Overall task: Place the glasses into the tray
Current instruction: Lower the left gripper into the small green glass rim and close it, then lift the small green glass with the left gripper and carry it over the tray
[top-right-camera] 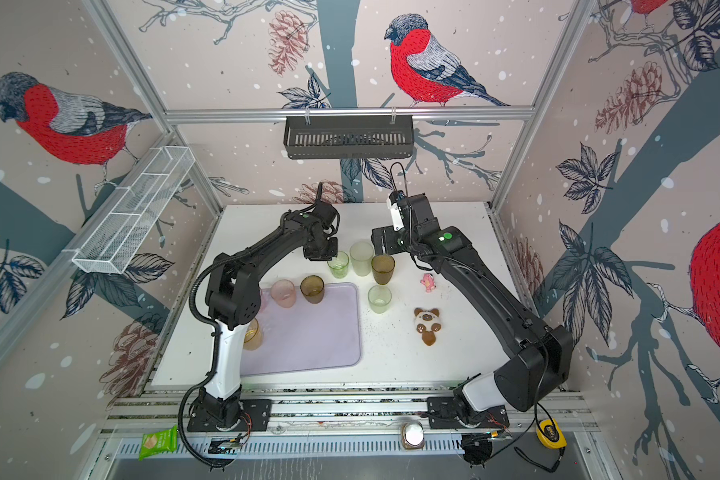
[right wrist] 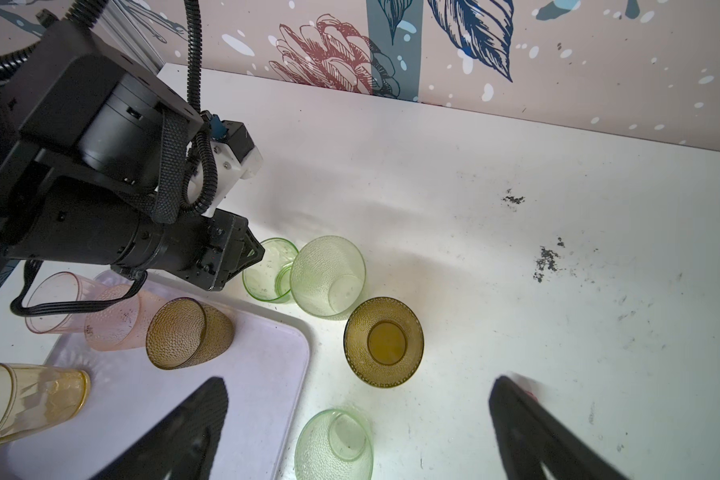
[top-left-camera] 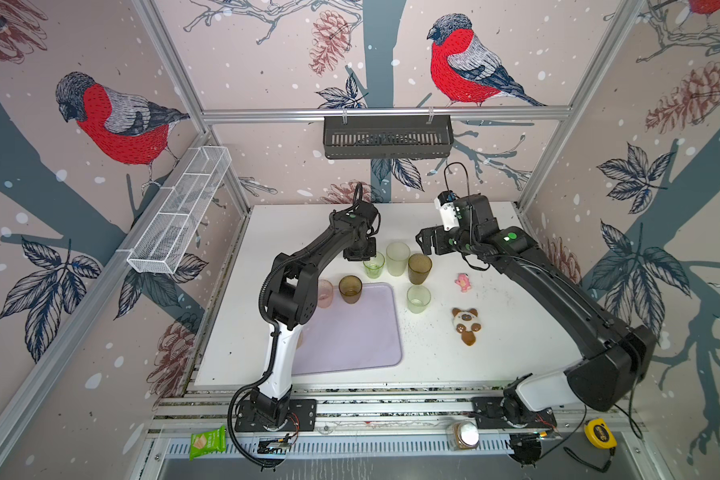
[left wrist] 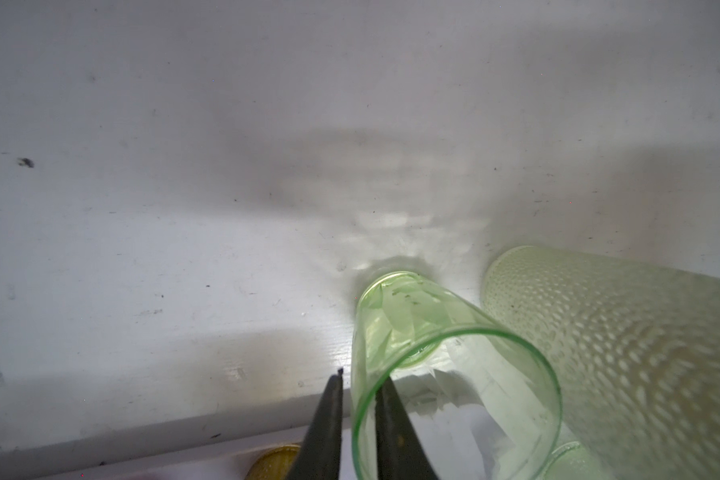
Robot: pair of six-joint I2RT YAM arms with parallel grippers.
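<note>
Left wrist view shows the left gripper pinching the wall of the green glass, which stands upright on the desk just beyond the far edge of the tray. The right gripper hangs agape nearby.

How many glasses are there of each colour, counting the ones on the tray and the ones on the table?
Pink glasses: 2
Yellow glass: 1
Brown glasses: 2
Green glasses: 3
Total: 8
</note>
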